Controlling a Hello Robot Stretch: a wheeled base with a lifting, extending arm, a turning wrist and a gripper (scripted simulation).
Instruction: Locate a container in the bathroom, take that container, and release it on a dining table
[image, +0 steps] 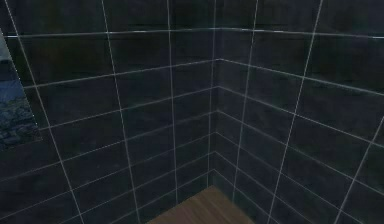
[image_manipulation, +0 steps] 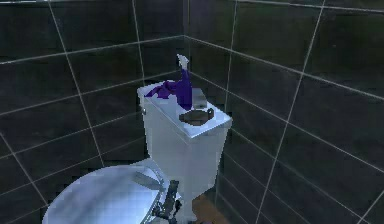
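A white toilet (image_manipulation: 110, 195) stands against the dark tiled wall in the arm side view, its tank (image_manipulation: 185, 145) near the middle. On the tank lid lies a purple thing (image_manipulation: 172, 92) with a thin pale tip that points up. Beside it, toward the view's right, sits a small round dark object (image_manipulation: 197, 116) with a brownish rim. I cannot tell from their shapes what either one is.
The forward view faces a corner of dark tiled walls (image: 215, 90) at close range, with a strip of wooden floor (image: 205, 210) at the bottom. A bit of the same floor (image_manipulation: 207, 212) shows by the toilet's base.
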